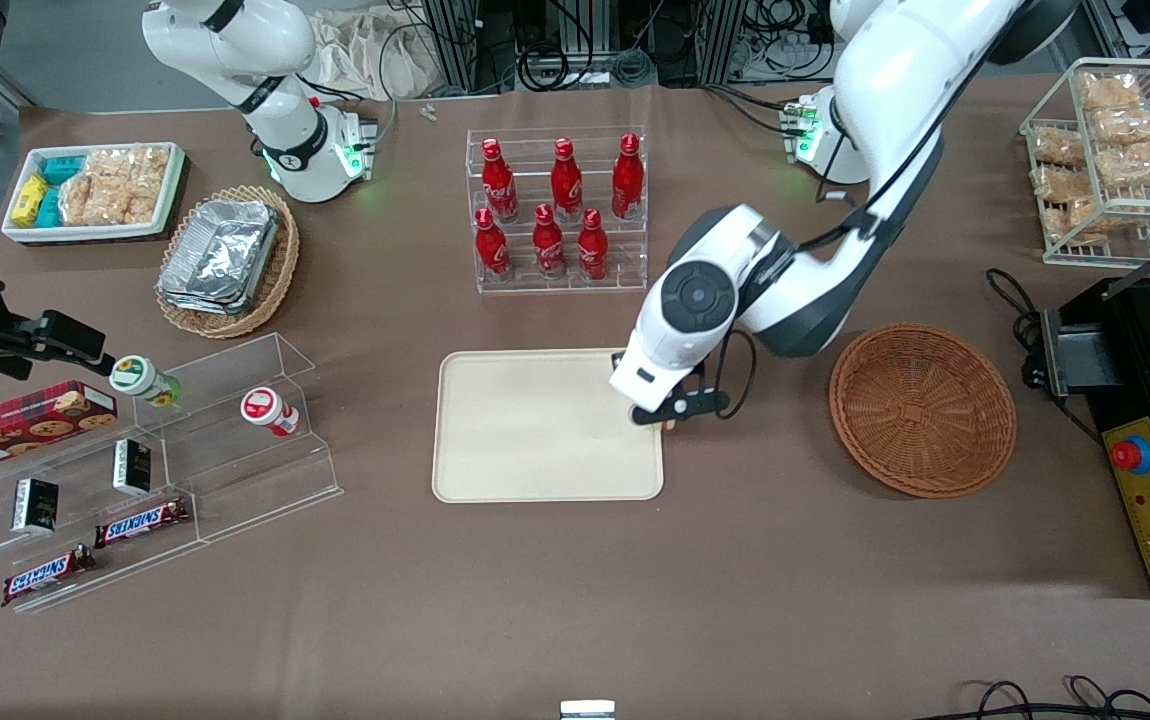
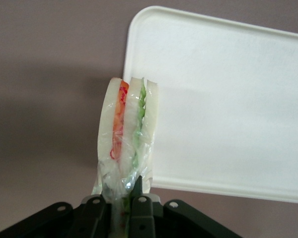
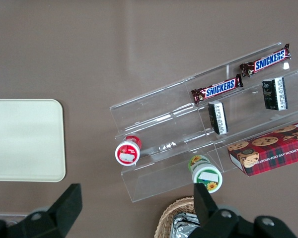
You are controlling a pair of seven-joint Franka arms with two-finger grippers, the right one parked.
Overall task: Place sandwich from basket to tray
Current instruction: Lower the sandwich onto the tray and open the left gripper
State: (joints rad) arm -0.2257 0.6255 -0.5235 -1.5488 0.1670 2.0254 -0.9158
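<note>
Both fingers of the gripper are clamped on the plastic-wrapped sandwich, which stands on edge between them, orange-red and green filling layers facing outward. Wrist view: the sandwich hangs over the brown table, right at the rim of the tray, whose surface is bare. Front view: the gripper sits at the tray's edge on the working arm's side, with most of the sandwich hidden under the arm. Basket lies on the table toward the working arm's end, well apart from the tray, nothing in it. Farther from the front camera than the tray stands a clear rack of red bottles.
</note>
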